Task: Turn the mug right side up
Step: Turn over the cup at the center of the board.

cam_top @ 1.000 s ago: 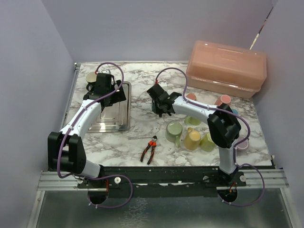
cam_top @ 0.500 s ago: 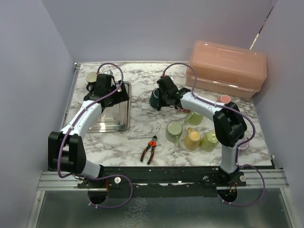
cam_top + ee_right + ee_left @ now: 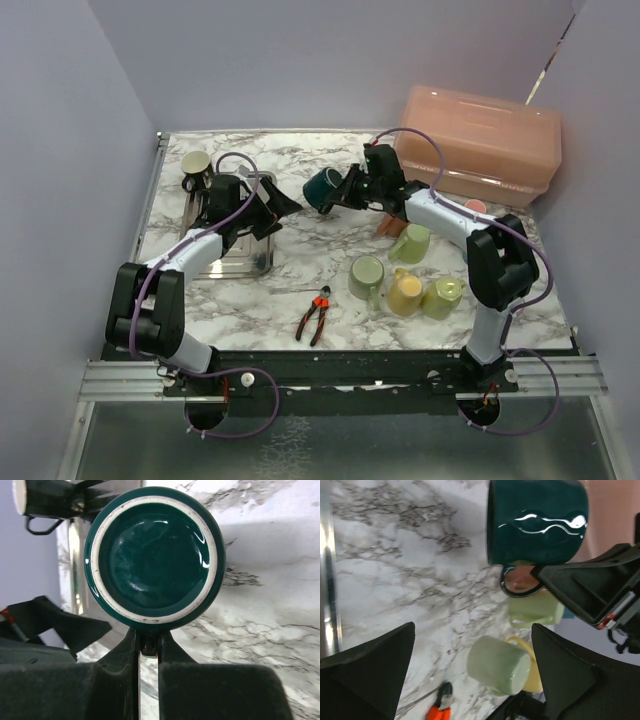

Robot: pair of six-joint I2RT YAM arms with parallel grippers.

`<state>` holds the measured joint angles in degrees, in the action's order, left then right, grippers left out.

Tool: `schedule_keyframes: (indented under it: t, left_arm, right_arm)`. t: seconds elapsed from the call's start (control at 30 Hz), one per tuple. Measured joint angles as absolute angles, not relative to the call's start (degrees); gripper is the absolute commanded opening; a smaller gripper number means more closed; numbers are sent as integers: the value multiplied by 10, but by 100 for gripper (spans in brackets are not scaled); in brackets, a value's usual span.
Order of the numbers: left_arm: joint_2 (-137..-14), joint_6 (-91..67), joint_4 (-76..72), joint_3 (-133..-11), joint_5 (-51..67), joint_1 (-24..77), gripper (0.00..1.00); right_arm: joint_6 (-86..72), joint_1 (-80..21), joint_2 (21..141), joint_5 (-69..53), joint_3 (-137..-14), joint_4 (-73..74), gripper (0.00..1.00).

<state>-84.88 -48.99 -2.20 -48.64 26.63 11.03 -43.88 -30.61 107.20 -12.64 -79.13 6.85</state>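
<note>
Top external: teal mug (image 3: pixel 322 188) aloft, green mugs (image 3: pixel 366 276) and pliers (image 3: pixel 316 316) nearby.

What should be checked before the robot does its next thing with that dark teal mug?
1. Right hand shut firmly on the teal mug, by its handle: ok.
2. Mug off the table: ok, as far as the view from above shows.
3. Mug right side up: not ok, it is on its side in the air.
4. Left hand open and apart from the mug: ok.
5. Bare marble nearby to set the mug on: ok.
6. Mug empty: cannot tell, no view looks into its opening.
</note>
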Motion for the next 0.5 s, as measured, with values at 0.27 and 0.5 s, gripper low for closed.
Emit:
schedule_keyframes:
  t: [0.27, 0.5]
  left_arm:
    - [-903, -638, -207, -474, 319, 137, 81]
    - [-925, -733, -311, -468, 326, 148, 70]
  right_arm:
    - [-502, -303, 1053, -194, -760, -5, 1]
    - [-552, -302, 1034, -225, -751, -67, 1]
